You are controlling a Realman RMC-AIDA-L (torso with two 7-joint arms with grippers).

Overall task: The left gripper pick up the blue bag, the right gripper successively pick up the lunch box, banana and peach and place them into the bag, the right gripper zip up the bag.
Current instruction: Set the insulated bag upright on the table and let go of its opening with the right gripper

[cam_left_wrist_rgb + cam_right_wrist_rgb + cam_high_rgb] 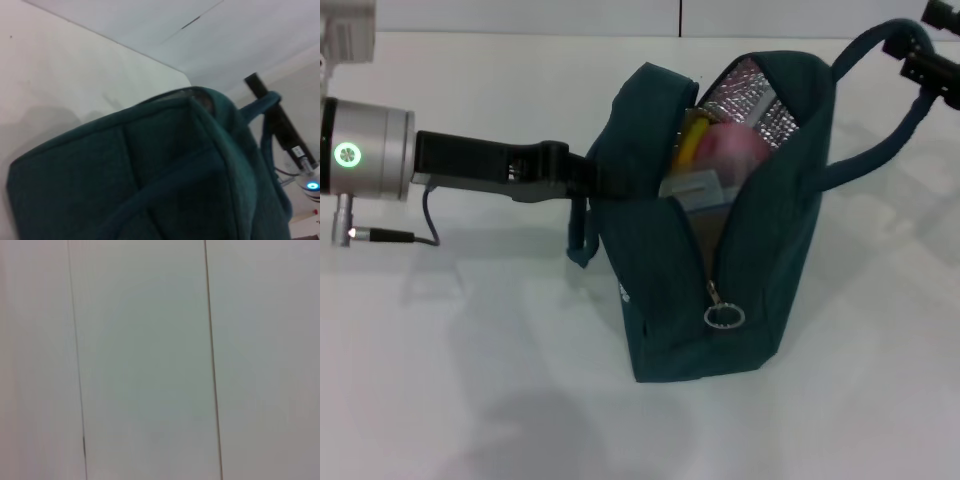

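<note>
Left claw [582,172] gripping the blue bag [740,290] by its left side, bag standing on the white counter [470,380].

The left claw reaches in from the robot's left, closed on the bag's side fabric. The right claw [932,55] (upper right corner, only partly in view) sits at a loop handle [880,110]; I cannot tell its grip. The bag gapes open, silvery lining showing, with the banana [692,138], peach [728,148] and lunch box [695,188] inside. The zipper ring pull [723,316] hangs low on the front.
</note>
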